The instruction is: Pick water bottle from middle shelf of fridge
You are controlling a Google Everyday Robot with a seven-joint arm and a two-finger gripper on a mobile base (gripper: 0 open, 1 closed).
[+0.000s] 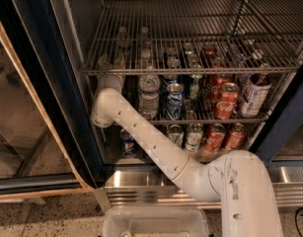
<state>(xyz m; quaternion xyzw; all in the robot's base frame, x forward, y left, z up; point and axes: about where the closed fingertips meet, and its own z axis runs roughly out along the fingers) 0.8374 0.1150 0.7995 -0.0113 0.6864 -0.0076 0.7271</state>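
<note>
The fridge point(67, 107) stands open, with a dark frame and wire racks. On the middle shelf point(240, 119) a clear ribbed water bottle point(149, 97) stands upright at the front, left of centre. More clear bottles point(122, 37) show farther back through the upper rack. My white arm point(151, 142) reaches in from the lower right, and its wrist point(109, 85) rises at the shelf's left end. My gripper point(111, 63) sits behind the upper rack's front bar, just left of the water bottle and partly hidden by the wires. Nothing shows held in it.
Right of the water bottle stand a blue can point(174, 101), a green bottle point(193, 85), red cola cans point(226, 100) and a labelled jar point(253, 94). More cans point(213, 137) fill the level below. The upper rack point(190, 33) lies just above my gripper. The glass door point(22, 132) hangs open at left.
</note>
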